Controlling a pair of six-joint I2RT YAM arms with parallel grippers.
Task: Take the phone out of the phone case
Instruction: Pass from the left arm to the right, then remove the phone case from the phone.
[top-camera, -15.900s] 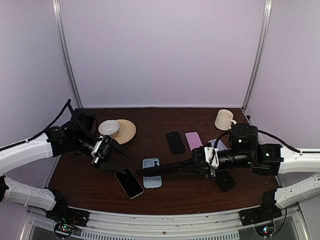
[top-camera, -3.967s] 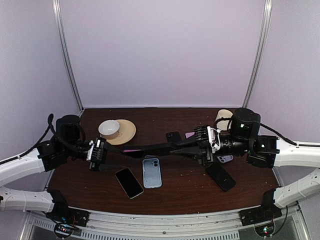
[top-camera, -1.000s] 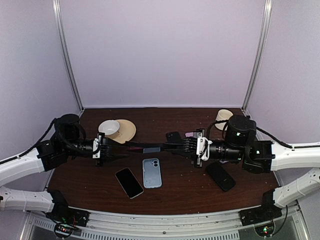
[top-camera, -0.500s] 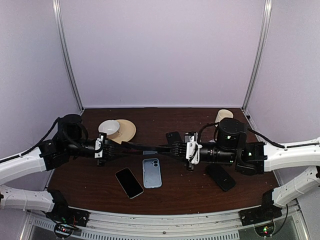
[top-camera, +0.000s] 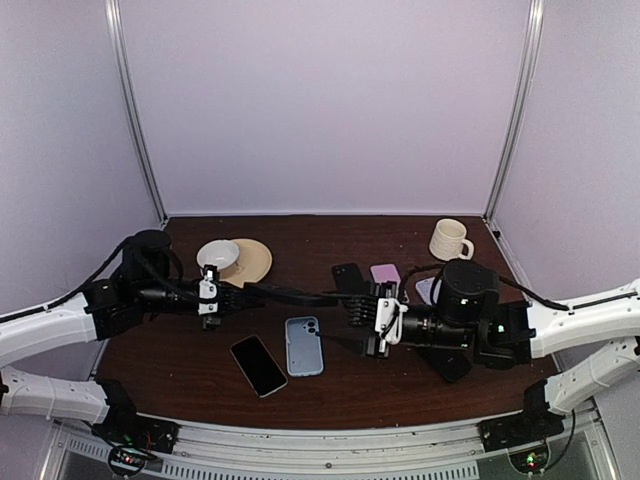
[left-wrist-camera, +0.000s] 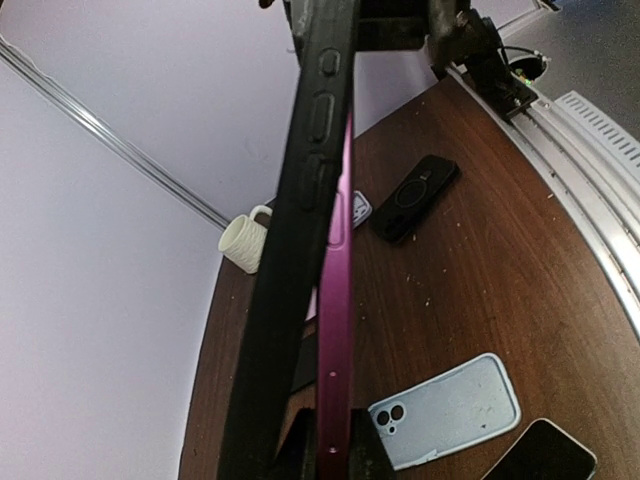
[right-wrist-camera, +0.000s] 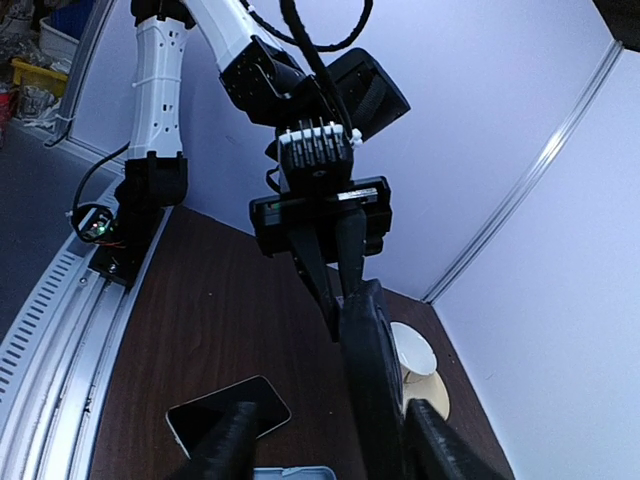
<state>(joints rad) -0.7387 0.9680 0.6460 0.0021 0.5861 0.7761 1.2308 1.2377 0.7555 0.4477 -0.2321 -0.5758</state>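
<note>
Phone (left-wrist-camera: 335, 340), a magenta sliver seen edge-on, is up in the air, standing apart from its black phone case (left-wrist-camera: 295, 250) at the near end, side buttons facing the left wrist camera. It isn't sitting fully inside the case.

Left gripper (top-camera: 238, 295) is clamped tight on the near end of the phone alone, and case and phone run straight out past its fingertips toward the other arm. Right gripper (right-wrist-camera: 340, 408) faces it head-on with its jaws parted. The far end of the case pokes in between the two fingers (right-wrist-camera: 235, 440), and daylight shows on at least the one side, so it has no grasp there.

Down on the brown table (top-camera: 200, 375), directly under the span between the two grippers, lies a light blue case (top-camera: 303, 345), camera cut-out up. Just beside that, under the left gripper's fingertips, sits a black handset (top-camera: 259, 365), screen up. Beyond the right gripper's fingertips lie a small black phone (top-camera: 347, 277) and a pink one (top-camera: 385, 273), side by side. A cream mug (top-camera: 450, 240) stands well behind the right gripper. A white bowl (top-camera: 217, 255) rests on a tan plate (top-camera: 255, 262) just past the left gripper.
</note>
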